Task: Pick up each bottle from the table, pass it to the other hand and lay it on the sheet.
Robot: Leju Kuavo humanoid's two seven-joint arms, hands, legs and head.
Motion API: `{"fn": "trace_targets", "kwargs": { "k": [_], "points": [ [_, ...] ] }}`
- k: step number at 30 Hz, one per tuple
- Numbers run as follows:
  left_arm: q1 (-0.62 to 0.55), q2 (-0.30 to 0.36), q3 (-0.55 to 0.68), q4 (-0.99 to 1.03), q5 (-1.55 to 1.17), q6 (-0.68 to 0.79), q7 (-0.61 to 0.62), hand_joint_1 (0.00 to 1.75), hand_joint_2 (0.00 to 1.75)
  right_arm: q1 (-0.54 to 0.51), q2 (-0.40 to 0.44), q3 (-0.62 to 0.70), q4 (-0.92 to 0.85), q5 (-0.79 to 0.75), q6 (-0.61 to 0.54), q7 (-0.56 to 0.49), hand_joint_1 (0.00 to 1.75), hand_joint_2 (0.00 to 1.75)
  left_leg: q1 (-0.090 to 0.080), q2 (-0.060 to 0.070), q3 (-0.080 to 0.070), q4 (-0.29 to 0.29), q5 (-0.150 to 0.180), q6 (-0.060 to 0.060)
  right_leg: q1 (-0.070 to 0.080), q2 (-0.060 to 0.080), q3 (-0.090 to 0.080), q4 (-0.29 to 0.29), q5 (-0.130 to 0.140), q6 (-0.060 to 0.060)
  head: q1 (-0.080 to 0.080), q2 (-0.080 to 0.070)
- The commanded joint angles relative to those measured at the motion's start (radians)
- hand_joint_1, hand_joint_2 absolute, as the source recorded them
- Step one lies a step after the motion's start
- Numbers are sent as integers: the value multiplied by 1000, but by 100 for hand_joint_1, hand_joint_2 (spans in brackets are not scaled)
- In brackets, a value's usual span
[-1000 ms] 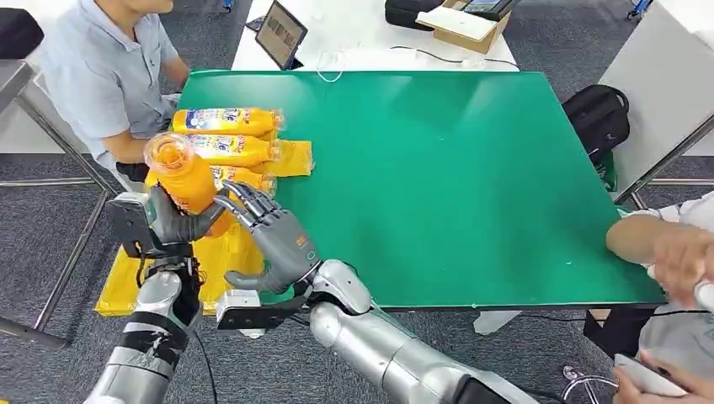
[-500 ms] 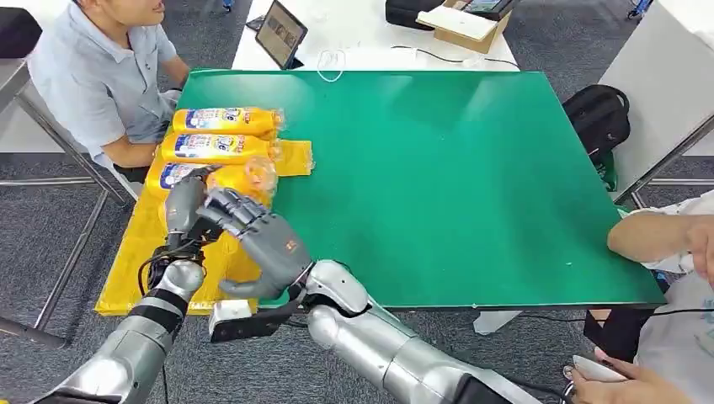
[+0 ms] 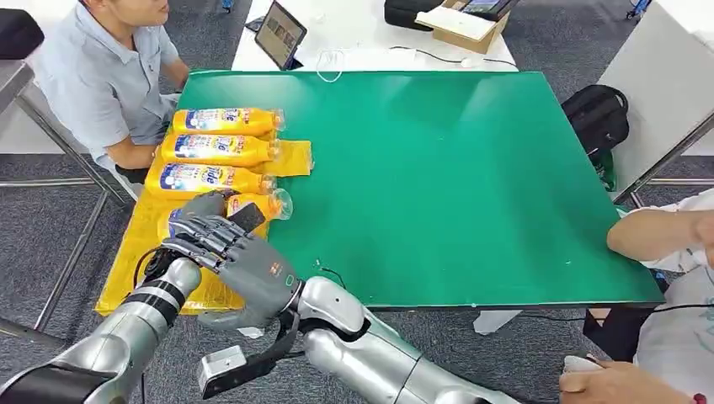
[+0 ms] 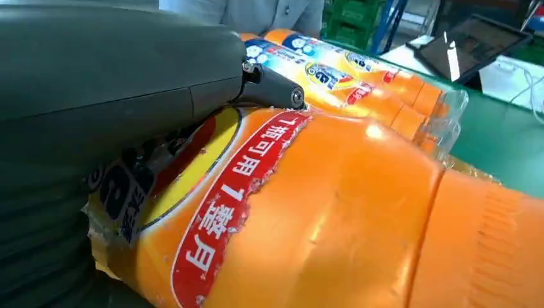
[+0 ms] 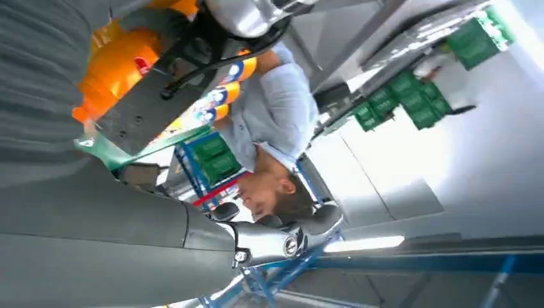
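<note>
Orange bottle (image 3: 253,206) clamped in left hand (image 3: 198,220); we lower it flat onto yellow sheet (image 3: 135,278), parallel to neighbours. Right hand (image 3: 244,273) spread, empty.

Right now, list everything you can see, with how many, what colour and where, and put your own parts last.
Bottles: four, orange with blue labels, lying in a row on the sheet; the nearest is in the left hand.
Sheet: one, yellow, on the table's left side.
Table: one, green top.
Tablet: one, dark, on the white table behind.
Cardboard box: one, brown, same white table.
Backpack: one, black, on the floor at right.
People: one seated at far left; another's arm at right.
Left hand: grey, holds the nearest bottle.
Right hand: grey, at the table's near edge.
</note>
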Motion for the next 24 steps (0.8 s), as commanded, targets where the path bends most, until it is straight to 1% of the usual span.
{"fn": "trace_targets", "kwargs": {
  "k": [1,4,5,7,11,12,13,14,15,17,18,19,20,21,22,24],
  "points": [
    [-53,9,-24,112,0,-12,6,175,175,-7,-49,39,-39,-2,7,-2,0,175,1,0,5,0,-2,-1,1,0,5,0,-2,-2,0,0],
    [-75,35,-113,147,-118,-76,66,175,175,-1,-54,41,-60,-16,30,-23,0,175,1,0,6,0,-2,-1,1,0,6,0,-2,-2,0,0],
    [-87,46,-153,170,-161,-133,70,175,175,0,-57,42,-71,-18,40,-25,0,175,1,0,4,0,-1,-1,1,0,4,0,-1,-1,0,0],
    [-91,53,-169,185,-177,-195,53,175,175,-3,-57,39,-71,-26,52,-31,0,175,1,0,5,0,-2,-1,1,0,5,0,-2,-2,0,0],
    [-100,55,-194,193,-200,-233,34,175,175,-12,-54,36,-59,-36,60,-45,0,175,1,2,6,-1,-2,-1,1,2,5,0,-1,-2,0,0],
    [-105,58,-205,195,-209,-253,30,175,175,-15,-51,35,-52,-42,67,-50,0,175,1,2,7,0,-2,-1,1,2,6,1,-2,-2,0,0],
    [-110,58,-208,199,-211,-267,30,175,175,-17,-50,35,-46,-44,70,-51,0,175,0,2,5,0,-1,-1,1,2,4,0,-1,-1,0,0],
    [-117,59,-217,206,-218,-297,30,175,175,-22,-47,35,-36,-46,73,-54,0,175,1,1,7,0,-2,-1,1,1,6,1,-2,-2,0,0],
    [-122,59,-226,211,-224,-324,33,173,175,-26,-44,34,-26,-49,74,-58,0,175,1,1,5,0,-1,-1,1,1,4,1,-1,-1,0,0],
    [-120,55,-239,215,-238,-331,45,150,175,-33,-39,32,-9,-50,72,-61,0,175,1,2,7,0,-2,-1,1,2,5,2,-2,-2,0,0],
    [-115,47,-241,219,-241,-335,53,113,175,-37,-35,28,2,-50,70,-62,0,175,0,2,5,-1,-1,-1,1,2,4,1,-1,-1,0,0],
    [-107,40,-242,222,-240,-337,54,89,175,-38,-35,28,4,-50,70,-62,0,175,0,2,7,-1,-1,-1,0,2,5,2,-1,-2,0,0],
    [-99,31,-243,227,-239,-348,56,21,175,-43,-31,25,16,-51,71,-62,0,175,0,2,8,0,-2,-1,1,2,6,2,-1,-2,0,0],
    [-94,25,-247,228,-240,-360,52,5,175,-47,-27,23,27,-50,69,-64,0,175,0,2,8,-1,-1,-1,0,2,6,2,-1,-1,0,0],
    [-90,20,-239,228,-229,-371,44,0,175,-50,-24,20,37,-50,67,-68,0,175,0,2,9,-1,-2,-1,0,2,7,2,-2,-2,0,0],
    [-86,6,-217,226,-199,-376,32,0,175,-52,-20,16,51,-46,62,-72,0,175,0,2,9,-1,-1,-1,0,2,7,2,-1,-2,0,0]
  ]
}}
